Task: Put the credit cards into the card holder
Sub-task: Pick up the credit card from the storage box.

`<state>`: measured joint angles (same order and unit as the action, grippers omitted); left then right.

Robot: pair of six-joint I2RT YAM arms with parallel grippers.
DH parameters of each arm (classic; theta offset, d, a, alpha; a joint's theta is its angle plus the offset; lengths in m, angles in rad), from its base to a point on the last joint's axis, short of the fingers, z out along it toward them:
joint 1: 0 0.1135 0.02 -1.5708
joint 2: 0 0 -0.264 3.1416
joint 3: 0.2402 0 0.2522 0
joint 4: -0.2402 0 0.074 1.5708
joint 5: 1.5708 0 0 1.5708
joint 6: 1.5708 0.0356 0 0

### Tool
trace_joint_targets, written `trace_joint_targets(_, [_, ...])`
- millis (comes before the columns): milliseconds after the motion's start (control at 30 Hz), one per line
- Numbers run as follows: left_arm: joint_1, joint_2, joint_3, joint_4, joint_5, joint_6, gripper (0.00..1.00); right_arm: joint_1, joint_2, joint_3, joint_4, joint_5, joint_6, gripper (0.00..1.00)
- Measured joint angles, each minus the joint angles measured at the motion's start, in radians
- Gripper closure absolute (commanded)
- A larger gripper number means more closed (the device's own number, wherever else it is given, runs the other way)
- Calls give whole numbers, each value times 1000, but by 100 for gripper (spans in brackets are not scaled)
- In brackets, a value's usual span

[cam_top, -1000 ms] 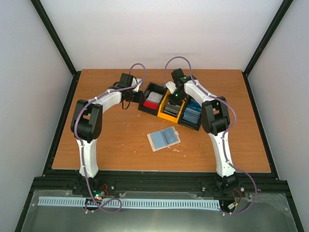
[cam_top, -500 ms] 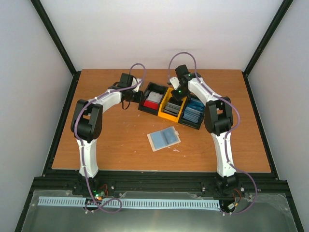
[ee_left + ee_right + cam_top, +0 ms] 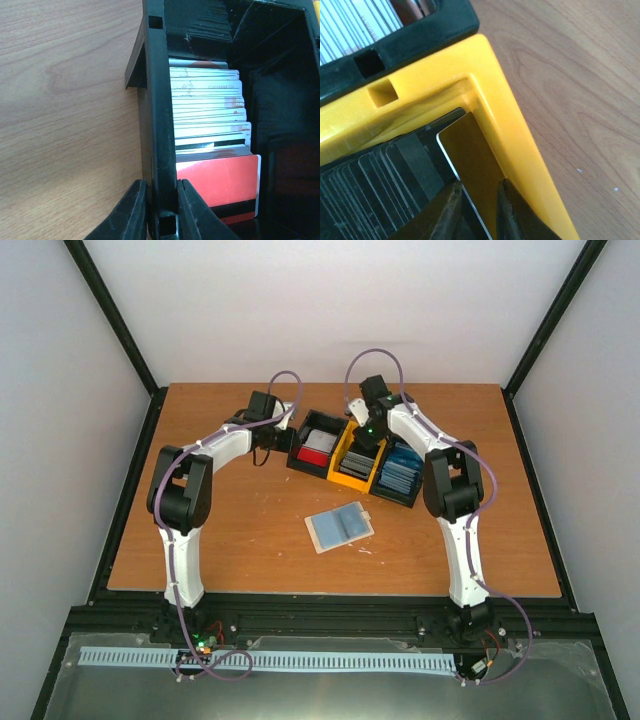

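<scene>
Right wrist view has the right end effector (image 3: 479,210) low in the yellow middle compartment (image 3: 510,125) of the bin tray (image 3: 420,30), its jaws either side of one upright dark grey card (image 3: 470,160) at the end of the stack; I cannot tell whether they have clenched on it. Left wrist view shows the left end effector (image 3: 161,210) clenched on the tray's black outer wall beside the silver-and-red cards (image 3: 210,110). I judge the task barely begun: the card holder (image 3: 340,528) lies open on the table (image 3: 230,530) at six o'clock from the tray, with no card visible in it, so every card has yet to go in.
</scene>
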<state>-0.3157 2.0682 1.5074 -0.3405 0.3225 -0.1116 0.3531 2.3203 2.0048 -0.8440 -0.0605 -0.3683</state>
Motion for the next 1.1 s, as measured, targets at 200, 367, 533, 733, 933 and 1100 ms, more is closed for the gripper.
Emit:
trace_joint_targets(200, [0, 4, 5, 1, 5, 0, 92, 27, -2, -45, 47, 150, -26, 81])
trace_joint_targets(367, [-1, 5, 6, 3, 3, -1, 92, 34, 1, -46, 48, 163, -43, 74])
trace_joint_targets(533, [-2, 5, 6, 3, 4, -2, 90, 33, 3, -47, 51, 165, -60, 94])
trace_joint_targets(733, [-1, 5, 8, 0, 11, -2, 74, 31, 0, -44, 58, 176, -77, 97])
trace_joint_targets(933, [-1, 2, 24, -57, 89, -7, 45, 23, -54, -68, 40, 122, -39, 97])
trace_joint_targets(1100, [-3, -43, 26, -71, 122, -41, 31, 10, -206, -130, 49, 89, 20, 97])
